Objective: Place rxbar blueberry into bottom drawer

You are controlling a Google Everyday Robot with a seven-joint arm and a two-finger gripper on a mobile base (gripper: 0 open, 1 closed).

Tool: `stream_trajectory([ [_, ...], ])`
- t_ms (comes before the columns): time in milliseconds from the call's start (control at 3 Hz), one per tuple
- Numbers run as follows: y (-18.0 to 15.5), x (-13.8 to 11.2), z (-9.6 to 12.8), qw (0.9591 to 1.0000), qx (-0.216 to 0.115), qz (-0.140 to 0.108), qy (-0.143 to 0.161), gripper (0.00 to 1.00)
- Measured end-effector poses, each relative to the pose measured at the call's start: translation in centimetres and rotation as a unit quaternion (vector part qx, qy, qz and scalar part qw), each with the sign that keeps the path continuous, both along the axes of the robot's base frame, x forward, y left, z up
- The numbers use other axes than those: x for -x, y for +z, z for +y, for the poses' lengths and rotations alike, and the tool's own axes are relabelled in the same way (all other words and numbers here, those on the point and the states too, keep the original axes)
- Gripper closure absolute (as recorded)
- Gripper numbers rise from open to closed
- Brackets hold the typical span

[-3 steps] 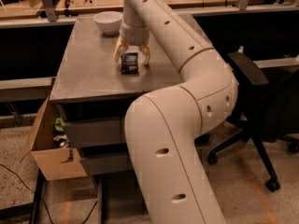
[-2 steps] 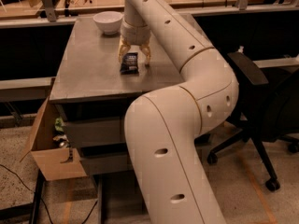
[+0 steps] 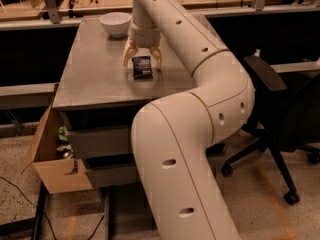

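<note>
The rxbar blueberry (image 3: 142,67), a small dark wrapper with white print, lies flat on the grey cabinet top (image 3: 95,74). My gripper (image 3: 142,59) points down over the bar's far end. It is open, with one fingertip on each side of the bar (image 3: 127,58). The bar is not lifted. Below the cabinet top, the bottom drawer (image 3: 106,176) shows as the lowest grey front. My arm hides its right part.
A white bowl (image 3: 115,23) stands at the back of the cabinet top, just behind my gripper. An open cardboard box (image 3: 50,159) with items sits against the cabinet's left side. A black office chair (image 3: 280,109) stands at the right. My arm's large links fill the foreground.
</note>
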State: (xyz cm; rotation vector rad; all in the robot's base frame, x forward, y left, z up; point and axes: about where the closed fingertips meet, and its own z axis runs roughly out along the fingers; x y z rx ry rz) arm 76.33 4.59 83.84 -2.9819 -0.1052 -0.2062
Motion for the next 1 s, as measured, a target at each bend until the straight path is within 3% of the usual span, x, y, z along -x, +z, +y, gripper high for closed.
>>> stream_trajectory([
  [333, -0.29, -0.4, 0.46, 0.9997, 0.021, -0.005, 0.01, 0.64],
  [667, -0.22, -0.39, 0.46, 0.9997, 0.021, -0.005, 0.01, 0.77],
  [1000, -0.11, -0.37, 0.43, 0.9997, 0.021, -0.005, 0.01, 0.81],
])
